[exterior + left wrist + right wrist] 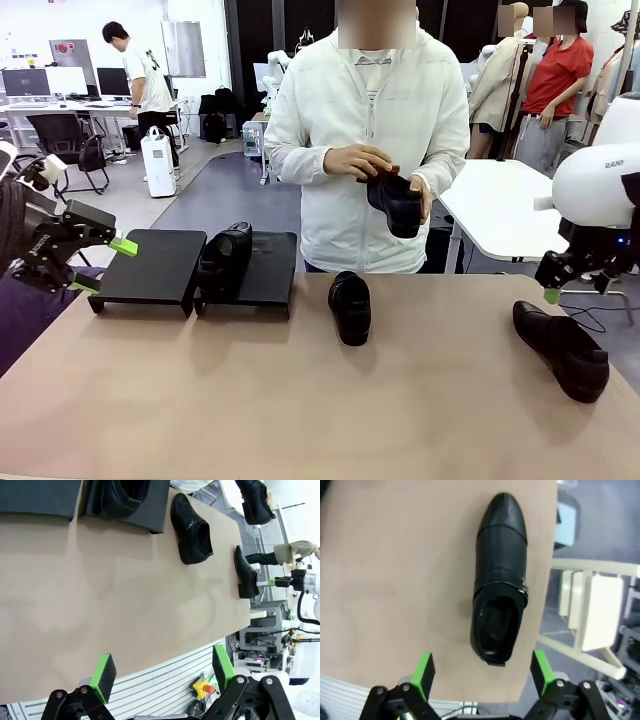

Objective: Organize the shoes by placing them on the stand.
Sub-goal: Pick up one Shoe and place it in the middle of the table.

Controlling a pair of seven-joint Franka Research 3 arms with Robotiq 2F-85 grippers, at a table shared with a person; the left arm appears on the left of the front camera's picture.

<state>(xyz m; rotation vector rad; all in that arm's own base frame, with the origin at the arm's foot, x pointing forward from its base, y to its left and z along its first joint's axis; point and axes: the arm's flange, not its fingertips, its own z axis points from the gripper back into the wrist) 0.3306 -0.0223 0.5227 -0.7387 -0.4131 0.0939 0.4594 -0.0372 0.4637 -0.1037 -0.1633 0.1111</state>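
Glossy black loafers (350,308), matte flat stand (150,265)

Even overhead light; shoe (499,580) in right wrist view slightly blurred.

The shoe (499,575) at the centre of the right wrist view is black leather with a low sheen and a finely textured upper. The stand (150,262), centre left of the front view, is smooth matt black. The table (300,410) top is smooth, matt tan.
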